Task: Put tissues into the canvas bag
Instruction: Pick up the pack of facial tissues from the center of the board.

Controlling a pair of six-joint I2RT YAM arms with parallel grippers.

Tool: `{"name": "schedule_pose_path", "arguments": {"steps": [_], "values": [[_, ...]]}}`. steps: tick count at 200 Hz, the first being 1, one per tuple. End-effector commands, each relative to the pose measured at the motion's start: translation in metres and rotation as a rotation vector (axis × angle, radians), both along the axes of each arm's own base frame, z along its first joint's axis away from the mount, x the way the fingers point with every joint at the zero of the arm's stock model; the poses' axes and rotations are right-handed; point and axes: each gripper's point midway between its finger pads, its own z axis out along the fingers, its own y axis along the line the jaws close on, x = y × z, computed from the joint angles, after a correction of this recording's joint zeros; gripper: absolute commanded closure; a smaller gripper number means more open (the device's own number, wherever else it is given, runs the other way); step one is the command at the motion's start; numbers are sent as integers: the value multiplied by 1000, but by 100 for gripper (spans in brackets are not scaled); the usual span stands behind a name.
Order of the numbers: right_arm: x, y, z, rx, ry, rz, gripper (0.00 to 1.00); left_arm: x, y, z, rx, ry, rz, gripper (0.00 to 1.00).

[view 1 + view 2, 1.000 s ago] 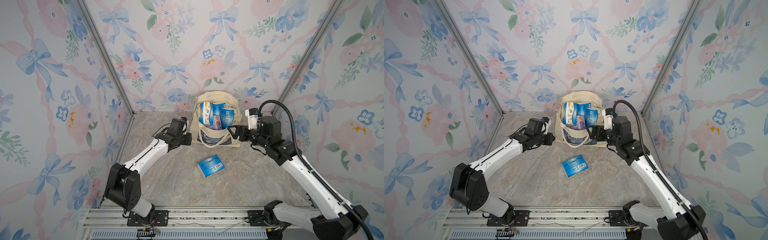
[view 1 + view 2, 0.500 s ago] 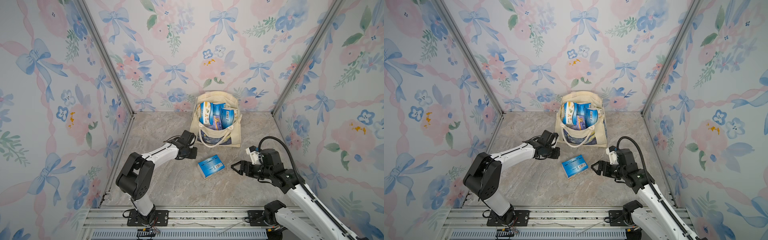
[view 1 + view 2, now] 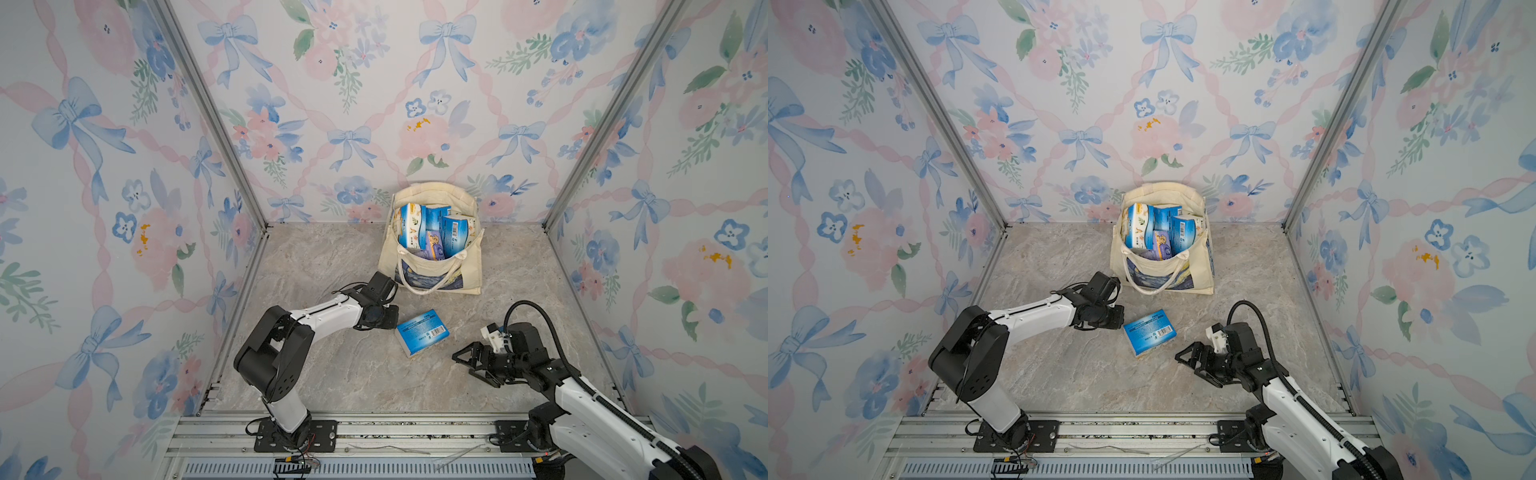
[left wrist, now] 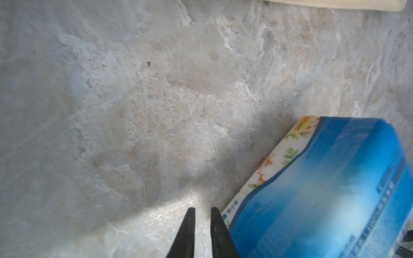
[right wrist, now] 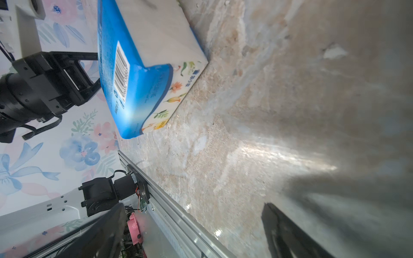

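Three walls papered with blue bows and pink flowers enclose one marble-look tabletop (image 3: 332,270). Two white-and-black arms reach in from the rail at the near edge.

One canvas bag (image 3: 467,270) stands on the tabletop against the back wall. It is cream, its mouth gapes upward, and a rope-like handle droops over the blue swirling night-sky print on its front. At least four tissue packs in the bag (image 3: 409,224) show at the mouth: three blue-and-white ones standing on end, one with a barcode facing up, and a lilac printed one lower down toward the front. Any packs beneath them are hidden.

One loose pack (image 3: 422,332) lies flat on the tabletop in front of the bag, clearly apart from it and skewed to the bag's front edge. Its top is bright blue with a white barcode label; its sides are white with orange flowers and green leaves, as both wrist views show (image 4: 324,189) (image 5: 138,73).

The left gripper (image 4: 203,211) sits low between the bag's front corner and the loose pack, its fingers drawn almost together with a slim gap and nothing in it. One finger is just beside the pack's short end — contact cannot be told.

The right gripper (image 3: 461,365) lies farther from the bag than the loose pack, on the robot's right, near the pack but apart from it. Its jaws are spread wide and empty.
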Motion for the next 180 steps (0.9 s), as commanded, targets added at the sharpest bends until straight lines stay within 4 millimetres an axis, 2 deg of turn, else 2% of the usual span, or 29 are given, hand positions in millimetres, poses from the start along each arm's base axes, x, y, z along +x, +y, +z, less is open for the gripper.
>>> {"name": "schedule_pose_path", "arguments": {"steps": [1, 88, 116, 154, 166, 180], "values": [[10, 7, 7, 45, -37, 9, 3, -6, -12, 3, -38, 19, -7, 83], [27, 36, -10, 58, -36, 98, 0, -63, -28, -6, -102, 152, -44, 83], [30, 42, -13, 62, -34, 116, 0, -77, -48, 0, -157, 176, -77, 83], [29, 42, -20, 45, -20, 127, 2, -87, -70, 6, -239, 207, -110, 83], [27, 40, -22, 36, -15, 132, 3, -90, -67, 5, -235, 212, -116, 84], [24, 37, -24, 22, -10, 136, 3, -86, -51, 3, -175, 195, -91, 84]]}}
